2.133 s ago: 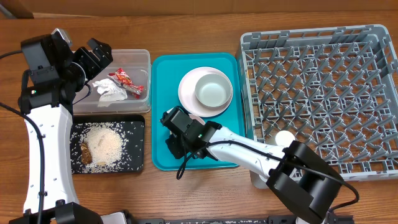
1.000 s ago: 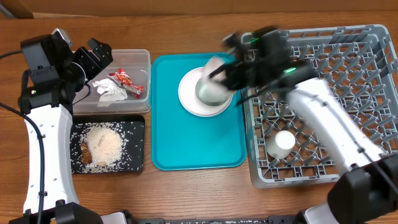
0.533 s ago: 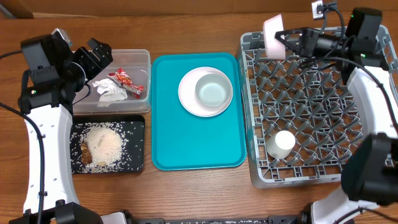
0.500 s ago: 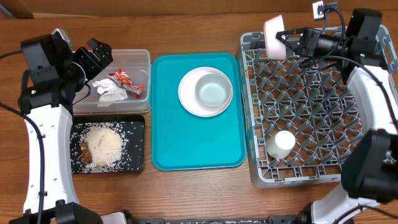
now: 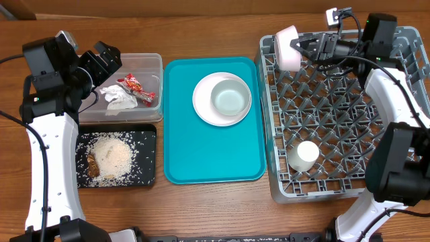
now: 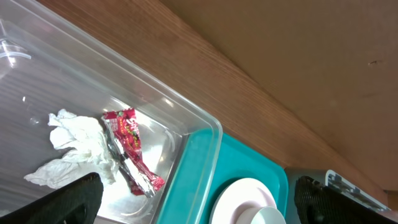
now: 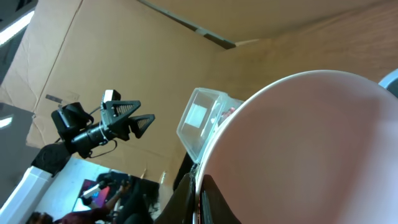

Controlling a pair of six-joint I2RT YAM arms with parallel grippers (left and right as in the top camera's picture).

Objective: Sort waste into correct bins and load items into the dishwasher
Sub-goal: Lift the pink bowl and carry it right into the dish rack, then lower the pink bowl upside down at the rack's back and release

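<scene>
Right hand (image 5: 306, 48) is clamping the pink dish (image 5: 287, 48) by its rim above the rack (image 5: 342, 114) corner; it's handling rigid, light, slick, chippable

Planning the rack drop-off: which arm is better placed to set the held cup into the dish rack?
Right. Its gripper holds the pale cup over the dish rack's back-left corner. The left gripper hangs open over the clear tub, across the table.
</scene>
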